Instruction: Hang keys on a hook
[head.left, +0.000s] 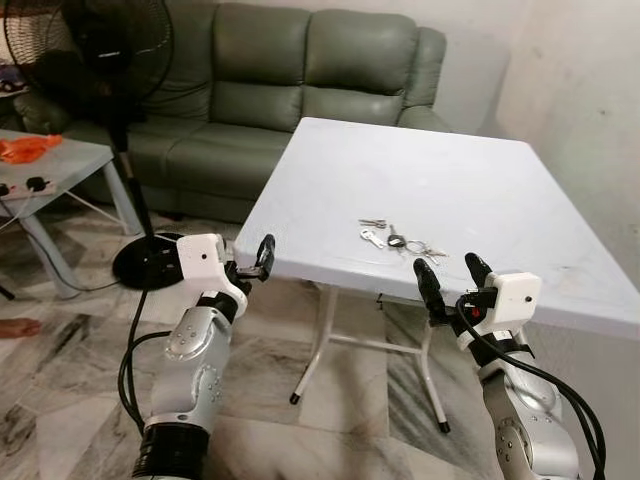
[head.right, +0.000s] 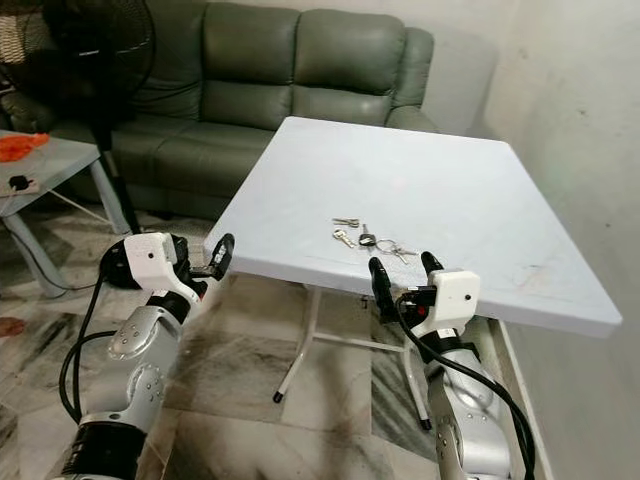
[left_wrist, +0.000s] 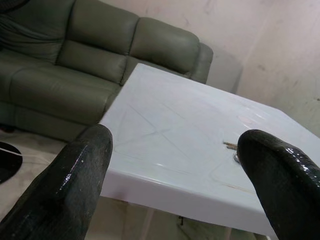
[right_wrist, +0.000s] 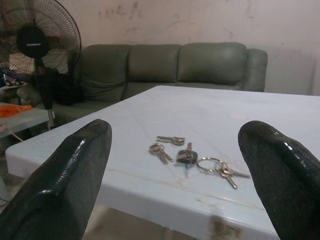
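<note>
Nothing of the task was yet done. The grey-green leather sofa (head.left: 290, 90) stood against the far wall, and in front of it the square white plastic folding table (head.left: 450, 170) carried the only task items. No hook could be made out in any view, so I judged that both the pick-up and the search for a hook remained ahead. A black pedestal fan (head.left: 95, 60) stood to my left, beside a low pale side table (head.left: 60, 160) bearing an orange object (head.left: 28, 148) I could not identify.

My left pincer (head.left: 257, 258) hovered just off the table's near-left corner, fingers spread wide and holding nothing. My right pincer (head.left: 452, 274) hovered just short of the near edge, also spread wide and empty, with the keys framed between its fingers (right_wrist: 70, 180) in the wrist view.

The bunch of small silver keys with a black-headed key and a ring (head.left: 400, 238) lay flat on the tabletop near that edge, untouched. No container was visible.
</note>
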